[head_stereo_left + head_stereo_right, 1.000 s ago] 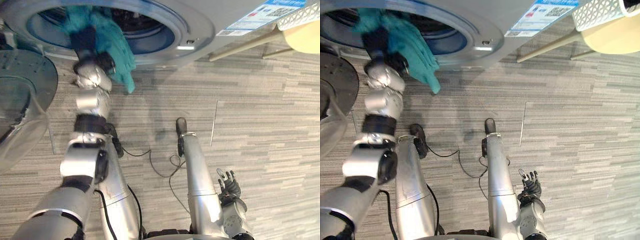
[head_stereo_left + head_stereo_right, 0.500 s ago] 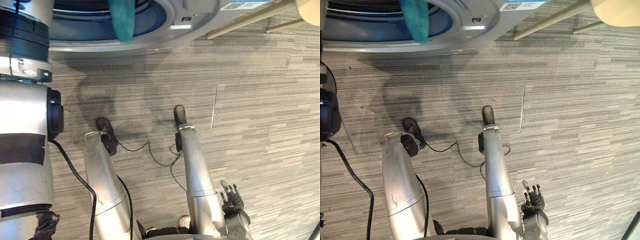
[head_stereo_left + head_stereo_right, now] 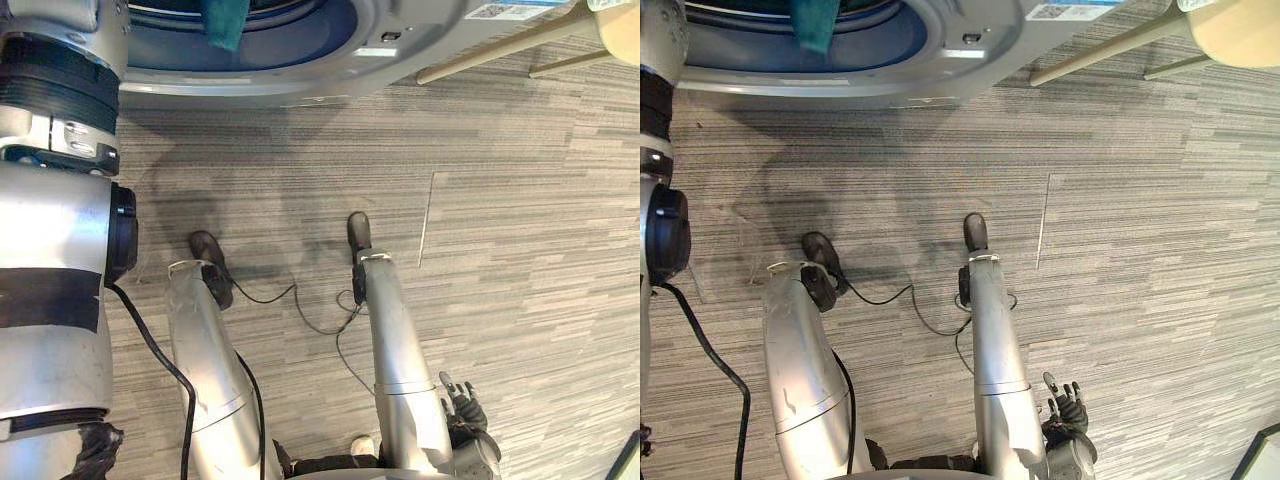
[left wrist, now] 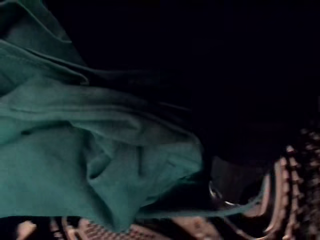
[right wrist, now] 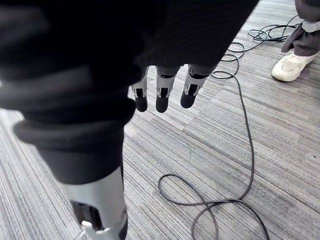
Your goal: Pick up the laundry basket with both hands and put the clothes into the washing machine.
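Note:
The washing machine's round opening (image 3: 340,45) runs along the top of the eye views. A teal cloth (image 3: 225,20) hangs just inside its rim. In the left wrist view the same teal cloth (image 4: 85,155) lies bunched in the dark drum, against the perforated drum wall (image 4: 295,200). My left arm (image 3: 55,250) rises along the left side toward the opening. My right hand (image 5: 161,95) hangs low by my side with straight fingers and nothing in it; it also appears as my right hand (image 3: 1065,410) at the bottom of the right eye view.
A beige round stool (image 3: 622,30) with wooden legs (image 3: 490,55) stands to the right of the machine, with a sliver of the white basket (image 3: 615,4) on it. Grey striped carpet (image 3: 500,250) lies in front. A person's white shoe (image 5: 292,65) is on the floor behind me.
The camera has shifted. The teal cloth, hanging over the rim with my left hand shut on it a second ago, now sits higher and further inside the drum. My right hand has moved back.

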### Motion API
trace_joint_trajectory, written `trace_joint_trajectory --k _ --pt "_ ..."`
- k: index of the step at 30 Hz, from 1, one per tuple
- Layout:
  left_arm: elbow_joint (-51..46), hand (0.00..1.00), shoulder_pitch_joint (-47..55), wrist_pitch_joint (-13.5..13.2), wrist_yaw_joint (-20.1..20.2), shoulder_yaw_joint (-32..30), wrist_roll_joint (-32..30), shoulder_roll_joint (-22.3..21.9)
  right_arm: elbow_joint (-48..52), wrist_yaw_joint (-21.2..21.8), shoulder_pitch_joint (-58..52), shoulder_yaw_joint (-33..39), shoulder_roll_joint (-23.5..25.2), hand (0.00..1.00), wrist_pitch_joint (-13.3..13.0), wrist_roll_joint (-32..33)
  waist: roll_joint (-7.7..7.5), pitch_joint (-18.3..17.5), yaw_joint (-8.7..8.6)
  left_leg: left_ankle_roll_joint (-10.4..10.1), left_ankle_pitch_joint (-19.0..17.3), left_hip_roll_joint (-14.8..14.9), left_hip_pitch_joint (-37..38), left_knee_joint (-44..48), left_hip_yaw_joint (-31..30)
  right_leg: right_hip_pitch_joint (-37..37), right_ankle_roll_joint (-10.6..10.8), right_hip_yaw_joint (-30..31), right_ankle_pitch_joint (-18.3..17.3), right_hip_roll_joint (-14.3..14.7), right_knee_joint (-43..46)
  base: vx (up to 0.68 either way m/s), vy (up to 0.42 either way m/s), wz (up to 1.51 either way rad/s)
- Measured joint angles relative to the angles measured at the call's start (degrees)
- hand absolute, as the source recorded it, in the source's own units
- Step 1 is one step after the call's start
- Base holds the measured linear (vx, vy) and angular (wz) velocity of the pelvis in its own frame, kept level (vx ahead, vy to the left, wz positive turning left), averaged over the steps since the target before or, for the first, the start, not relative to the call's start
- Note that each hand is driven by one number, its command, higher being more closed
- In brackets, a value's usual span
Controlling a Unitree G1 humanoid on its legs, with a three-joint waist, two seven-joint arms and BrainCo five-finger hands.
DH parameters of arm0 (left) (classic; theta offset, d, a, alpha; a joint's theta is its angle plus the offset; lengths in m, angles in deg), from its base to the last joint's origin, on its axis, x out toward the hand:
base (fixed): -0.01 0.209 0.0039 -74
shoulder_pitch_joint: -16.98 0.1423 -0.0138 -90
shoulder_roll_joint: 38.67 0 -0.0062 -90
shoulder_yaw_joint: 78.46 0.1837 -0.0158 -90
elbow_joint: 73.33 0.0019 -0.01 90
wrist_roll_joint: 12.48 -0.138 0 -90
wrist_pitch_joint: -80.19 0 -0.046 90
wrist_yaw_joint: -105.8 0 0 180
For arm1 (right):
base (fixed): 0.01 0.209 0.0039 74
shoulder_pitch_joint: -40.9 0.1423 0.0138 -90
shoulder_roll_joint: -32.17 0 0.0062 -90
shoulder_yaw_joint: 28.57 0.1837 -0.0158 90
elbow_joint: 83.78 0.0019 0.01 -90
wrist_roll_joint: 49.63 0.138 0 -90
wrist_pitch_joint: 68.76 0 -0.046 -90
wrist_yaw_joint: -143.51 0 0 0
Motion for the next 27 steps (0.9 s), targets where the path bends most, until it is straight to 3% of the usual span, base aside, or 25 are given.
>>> trace_joint_trajectory --k 2,4,7,11,13,14,19,22,27 --pt "1.0 0.0 2.9 2.8 2.6 1.0 -13.3 -2.2 0.0 0.4 0.0 -1.5 -0.4 0.0 0.1 -0.4 -0.13 -0.1 0.0 0.0 0.0 0.1 0.2 0.1 -0.8 1.0 0.0 -0.8 0.0 0.1 -0.7 0.01 0.065 0.0" --pt "1.1 0.0 5.9 3.8 3.7 1.1 -19.9 -3.8 -0.1 1.5 0.0 -1.7 -0.5 0.0 0.6 -0.4 -0.2 -0.2 0.02 0.0 0.0 0.4 0.6 0.1 -1.1 1.9 -0.1 -1.2 0.1 0.1 -1.1 0.01 0.055 -0.01" --pt "1.4 0.0 12.1 4.6 6.1 -0.6 -22.3 -7.5 -0.1 2.5 0.2 -2.7 -0.9 0.0 1.2 -0.4 -0.29 -0.3 0.07 0.0 0.0 0.8 2.0 -0.5 -1.4 3.9 -0.2 -1.6 0.8 0.5 -3.0 0.0 0.049 -0.05" --pt "3.5 0.0 21.9 4.0 7.1 -10.4 -23.3 -12.7 -1.5 2.7 0.3 -2.7 -0.7 0.0 2.4 -0.4 -1.08 -1.5 0.06 -0.2 0.1 1.2 4.3 -2.3 -1.6 6.3 -0.8 -2.3 1.2 0.5 -4.8 0.01 0.017 0.02" --pt "3.0 0.0 24.2 2.7 8.5 -13.9 -20.1 -13.7 -1.7 2.6 0.4 -2.6 -0.7 0.0 2.6 -0.4 -1.2 -1.6 0.14 -0.6 0.6 1.2 6.4 -4.0 -1.8 8.5 -1.2 -2.9 1.4 0.5 -6.0 0.05 0.007 0.16" --pt "3.1 0.0 25.9 2.8 9.5 -17.3 -14.8 -15.0 -1.7 2.6 0.5 -2.6 -0.6 0.0 3.1 -0.4 -1.49 -2.1 0.08 -0.8 1.1 1.2 8.2 -5.5 -1.5 10.2 -1.5 -3.1 1.6 0.4 -7.2 0.06 0.004 0.19" --pt "3.2 0.0 39.3 2.7 12.8 -26.6 -0.2 -17.8 -1.7 2.5 1.1 -2.1 -0.4 0.0 3.7 -0.4 -1.72 -4.7 0.33 -2.0 3.2 1.3 15.7 -12.8 -0.4 16.7 -3.0 -3.7 2.5 0.2 -12.7 0.09 0.008 0.15" --pt "3.1 0.0 47.8 2.6 13.6 -33.0 2.7 -20.6 -1.7 2.3 2.0 -1.5 -0.4 0.0 3.8 -0.6 -1.74 -4.7 0.74 -2.7 4.6 1.4 21.0 -17.5 0.7 21.1 -3.6 -4.3 2.9 -0.4 -15.8 0.11 0.014 0.22" --pt "3.2 0.0 62.7 2.4 13.5 -38.4 6.0 -26.0 -1.6 1.5 2.8 -1.4 -0.4 0.0 3.7 -2.8 -1.79 -4.8 1.53 -2.9 6.9 -0.2 31.5 -26.2 3.6 30.1 -4.3 -4.5 3.4 -3.1 -21.3 0.13 0.037 0.3"
